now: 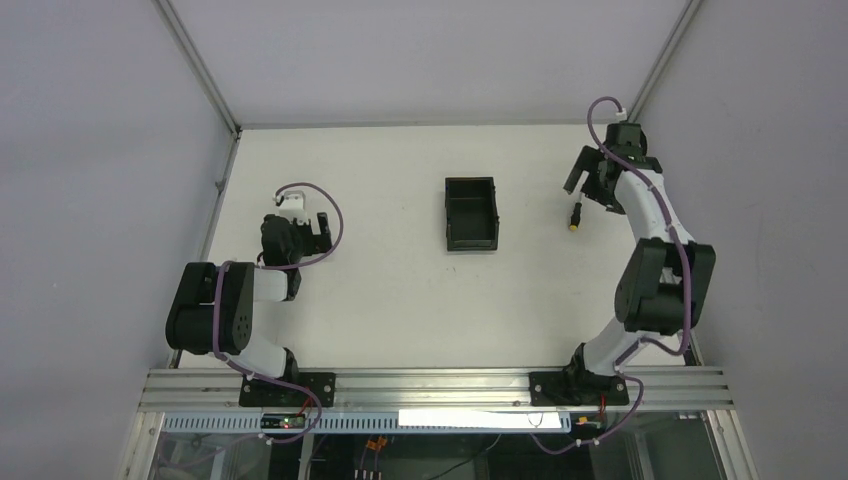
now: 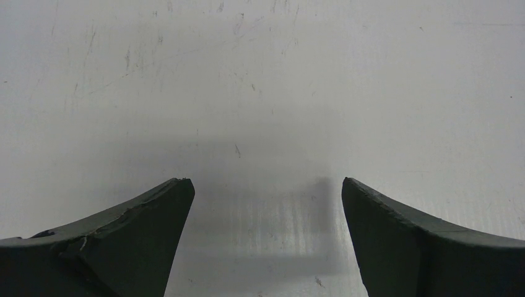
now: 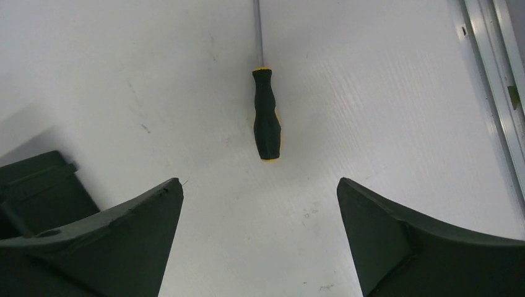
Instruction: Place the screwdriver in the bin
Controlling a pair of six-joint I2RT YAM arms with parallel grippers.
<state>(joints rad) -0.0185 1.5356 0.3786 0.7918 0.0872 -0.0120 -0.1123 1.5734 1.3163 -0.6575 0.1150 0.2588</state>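
Though overhead hides its shaft, the right wrist shows the screwdriver [image 3: 266,114].

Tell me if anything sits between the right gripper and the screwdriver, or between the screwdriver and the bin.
Nothing visible does. The open right gripper faces the screwdriver across bare table, and only bare table lies between the screwdriver and the bin.

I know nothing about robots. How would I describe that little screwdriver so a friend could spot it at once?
Start at the white table and find the black bin near its middle. To the bin's right, close to the right arm's open tool, lies the screwdriver. It is the only slim thing there: a thin shaft and a black handle with yellow trim.
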